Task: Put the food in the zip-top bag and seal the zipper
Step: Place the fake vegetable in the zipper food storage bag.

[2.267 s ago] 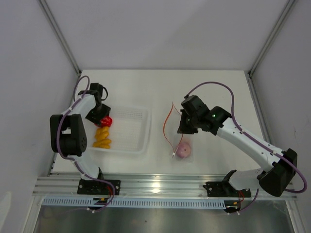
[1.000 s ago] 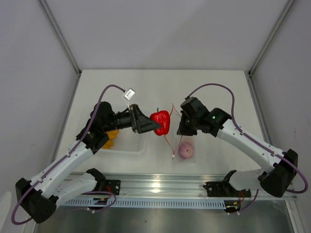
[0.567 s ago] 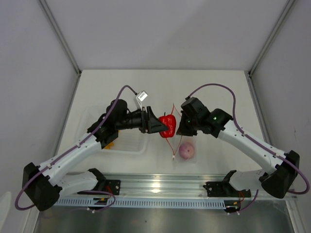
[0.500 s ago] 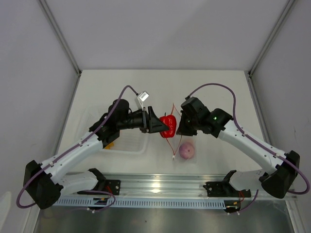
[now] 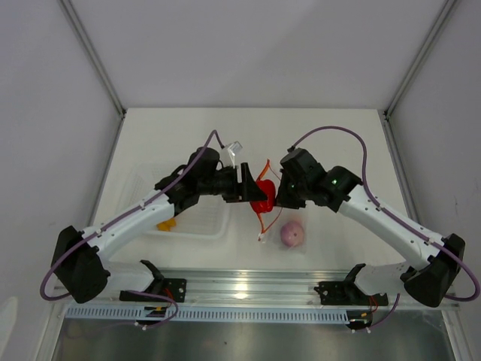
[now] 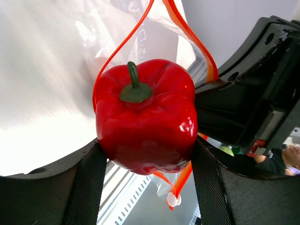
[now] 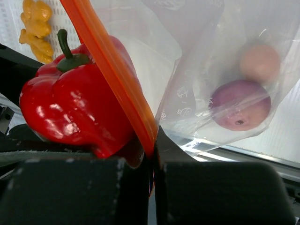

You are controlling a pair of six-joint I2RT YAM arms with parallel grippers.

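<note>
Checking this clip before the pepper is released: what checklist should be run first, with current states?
1. Red pepper clamped in the left gripper: ok.
2. Right gripper pinching the zipper, bag mouth open: ok.
3. Pepper wholly past the zipper: not ok, it sits at the mouth.
4. Purple piece inside the bag: ok.
5. Orange-yellow piece bagged: not ok, it lies in the tray.

From above, we see the left arm (image 5: 128, 223) hiding most of the orange-yellow toy (image 5: 164, 224); the zipper (image 6: 200, 47) runs off the left wrist view's top edge.
</note>
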